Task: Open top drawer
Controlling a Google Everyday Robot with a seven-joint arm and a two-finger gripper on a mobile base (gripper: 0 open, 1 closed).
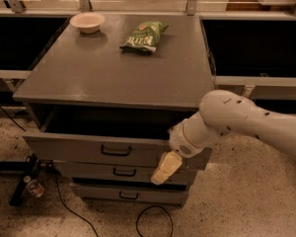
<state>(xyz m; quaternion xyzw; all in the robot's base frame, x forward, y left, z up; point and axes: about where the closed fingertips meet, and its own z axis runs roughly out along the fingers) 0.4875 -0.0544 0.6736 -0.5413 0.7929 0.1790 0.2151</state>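
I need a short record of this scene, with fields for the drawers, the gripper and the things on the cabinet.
top drawer: pulled partly out, dark opening above its front
handle: black loop at centre of the front, nothing touching it
gripper: pointing down, in front of the top drawer's right end, right of the handle
lower drawers: two shorter fronts stacked beneath
cabinet top: white bowl back left, green snack bag back centre
floor: bottle left of the cabinet

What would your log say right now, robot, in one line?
top drawer: pulled partly out | tool: before its right front, off the black handle | on top: bowl, green snack bag
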